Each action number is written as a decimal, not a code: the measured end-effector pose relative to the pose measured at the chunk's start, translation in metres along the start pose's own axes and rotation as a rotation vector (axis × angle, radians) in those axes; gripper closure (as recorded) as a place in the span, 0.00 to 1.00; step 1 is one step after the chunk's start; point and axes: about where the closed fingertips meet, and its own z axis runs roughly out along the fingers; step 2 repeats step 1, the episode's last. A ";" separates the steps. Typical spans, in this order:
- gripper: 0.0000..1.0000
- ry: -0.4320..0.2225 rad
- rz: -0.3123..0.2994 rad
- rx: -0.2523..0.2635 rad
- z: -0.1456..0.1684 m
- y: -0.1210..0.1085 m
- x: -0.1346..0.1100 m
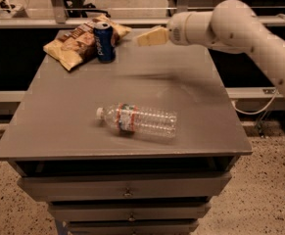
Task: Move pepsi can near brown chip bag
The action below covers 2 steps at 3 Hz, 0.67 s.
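The pepsi can [104, 42] stands upright at the back left of the grey table [63, 116], touching the right edge of the brown chip bag [73, 44], which lies flat with tan edges and a dark centre. My gripper [141, 37] hangs above the back of the table, to the right of the can and clear of it. It holds nothing.
A clear plastic water bottle [141, 121] lies on its side near the table's middle front. Drawers [127, 186] sit below the tabletop. A rail and dark shelf run behind the table. My white arm [240, 28] reaches in from the right.
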 end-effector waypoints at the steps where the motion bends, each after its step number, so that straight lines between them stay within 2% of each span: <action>1: 0.00 -0.018 0.021 0.096 -0.033 -0.036 0.012; 2: 0.00 -0.018 0.021 0.096 -0.033 -0.036 0.012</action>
